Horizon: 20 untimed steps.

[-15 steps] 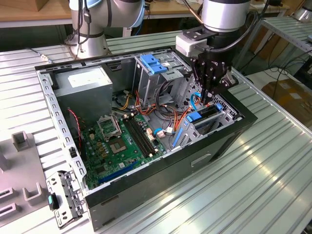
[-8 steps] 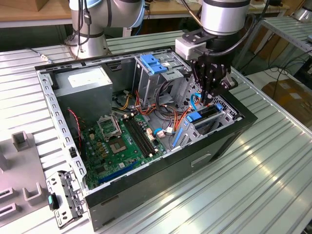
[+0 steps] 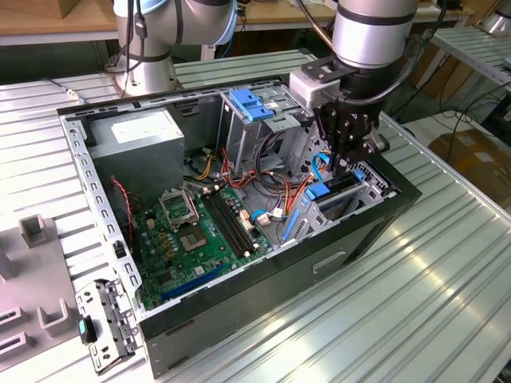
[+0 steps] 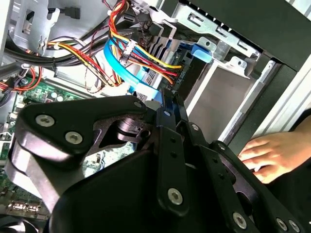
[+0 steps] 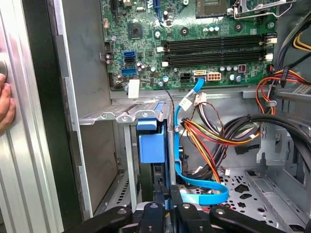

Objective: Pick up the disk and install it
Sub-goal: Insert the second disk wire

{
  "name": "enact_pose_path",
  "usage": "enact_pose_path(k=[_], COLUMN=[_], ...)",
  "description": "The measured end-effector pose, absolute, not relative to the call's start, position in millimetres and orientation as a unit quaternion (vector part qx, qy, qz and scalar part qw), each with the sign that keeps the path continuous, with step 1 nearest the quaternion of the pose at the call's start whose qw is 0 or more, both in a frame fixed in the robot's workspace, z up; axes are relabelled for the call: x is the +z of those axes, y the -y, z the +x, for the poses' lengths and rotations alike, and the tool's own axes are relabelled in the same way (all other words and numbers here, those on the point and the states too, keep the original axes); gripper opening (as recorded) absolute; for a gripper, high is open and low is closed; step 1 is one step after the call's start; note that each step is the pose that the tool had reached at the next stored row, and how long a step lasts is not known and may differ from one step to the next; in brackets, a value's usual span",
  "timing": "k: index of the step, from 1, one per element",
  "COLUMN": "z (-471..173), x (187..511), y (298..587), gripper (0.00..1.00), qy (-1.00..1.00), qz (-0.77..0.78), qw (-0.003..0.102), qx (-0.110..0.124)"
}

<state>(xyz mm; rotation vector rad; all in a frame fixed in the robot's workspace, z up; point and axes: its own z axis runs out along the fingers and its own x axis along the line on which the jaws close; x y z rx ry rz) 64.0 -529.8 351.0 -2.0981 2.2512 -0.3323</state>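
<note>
Blue-railed and edge-on, the disk (image 3: 342,186) sits in the metal bay (image 5: 121,116) of the computer case (image 3: 239,299), where we see the gripper (image 3: 345,163) clamped on it.

End effector (image 3: 345,163) above disk (image 3: 339,188)

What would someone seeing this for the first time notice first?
An open computer case on the slatted table, its green motherboard exposed. The gripper reaches down into the drive bay at the exterior view's right, over the blue-railed disk. A person's hand rests on the table outside the case.
</note>
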Motion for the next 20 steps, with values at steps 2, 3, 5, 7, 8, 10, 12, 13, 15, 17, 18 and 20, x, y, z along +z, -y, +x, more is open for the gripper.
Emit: enact_pose_path(k=[2,3,5,7,8,10,12,13,15,17,18,20], z=[64.0,64.0,64.0,63.9,64.0,64.0,64.0,64.0,64.0,64.0,64.0,64.0], x=[350.6,350.4,349.9,349.4,349.2,348.8,348.4,348.1,346.9,346.0,345.7,345.2], y=[531.5,532.4,534.6,536.3,536.8,537.4,537.7,537.8,538.0,538.1,538.1,538.2], gripper=[0.16,0.16,0.16,0.16,0.16,0.16,0.16,0.16,0.16,0.16,0.16,0.16], qy=[-0.728,-0.728,-0.728,-0.728,-0.728,-0.728,-0.728,-0.728,-0.728,-0.728,-0.728,-0.728], qz=[-0.678,-0.678,-0.677,-0.677,-0.677,-0.677,-0.677,-0.677,-0.677,-0.677,-0.677,-0.677], qw=[0.026,0.027,0.028,0.029,0.029,0.029,0.029,0.029,0.029,0.030,0.030,0.030], qx=[-0.104,-0.103,-0.102,-0.101,-0.101,-0.101,-0.101,-0.101,-0.101,-0.100,-0.100,-0.100])
